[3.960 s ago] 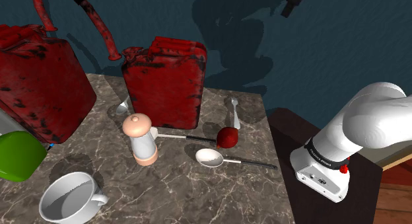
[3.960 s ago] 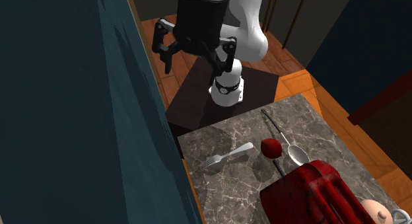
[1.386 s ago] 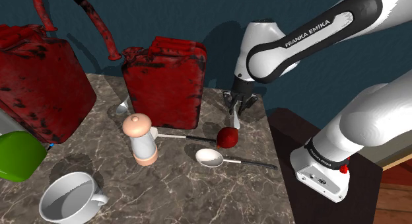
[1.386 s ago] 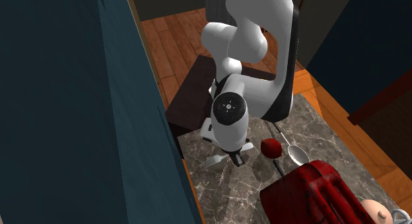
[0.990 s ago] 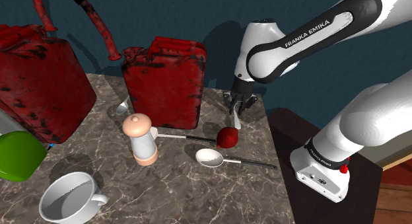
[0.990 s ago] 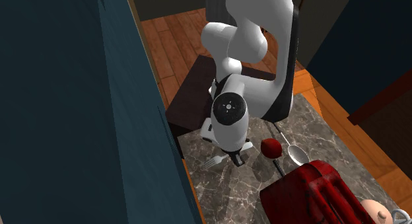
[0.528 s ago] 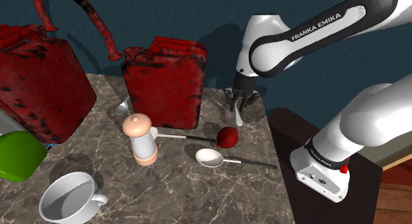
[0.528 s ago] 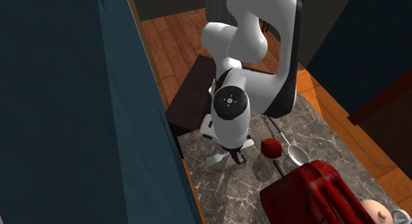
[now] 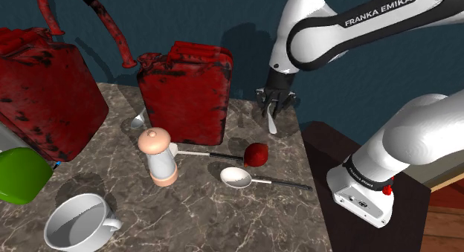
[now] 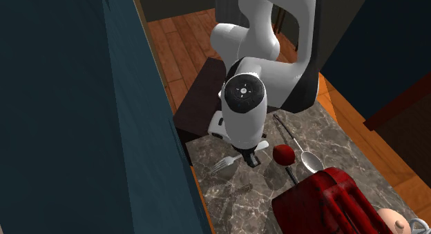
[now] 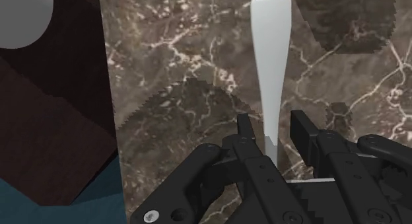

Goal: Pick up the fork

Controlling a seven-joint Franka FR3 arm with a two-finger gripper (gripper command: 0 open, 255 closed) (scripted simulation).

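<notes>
black two-finger pincer (image 9: 272, 109) in the shoulder view's upper right clasps a slim pale-grey fork (image 11: 271, 54) just above the brown marble tabletop (image 9: 186, 213)

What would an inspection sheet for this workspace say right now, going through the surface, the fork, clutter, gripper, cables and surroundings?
Surface: dark marbled table top.
Job's things: fork clasped near its narrow middle, hanging clear of the table by the corner nearest the stand.
Clutter: large red can, smaller red can, shaker, spoon, second spoon, round red fruit, white mug, green object at the edge.
Grippers: gripper shut on the fork.
Cables: nothing seen.
Surroundings: dark blue wall, wooden floor.
</notes>
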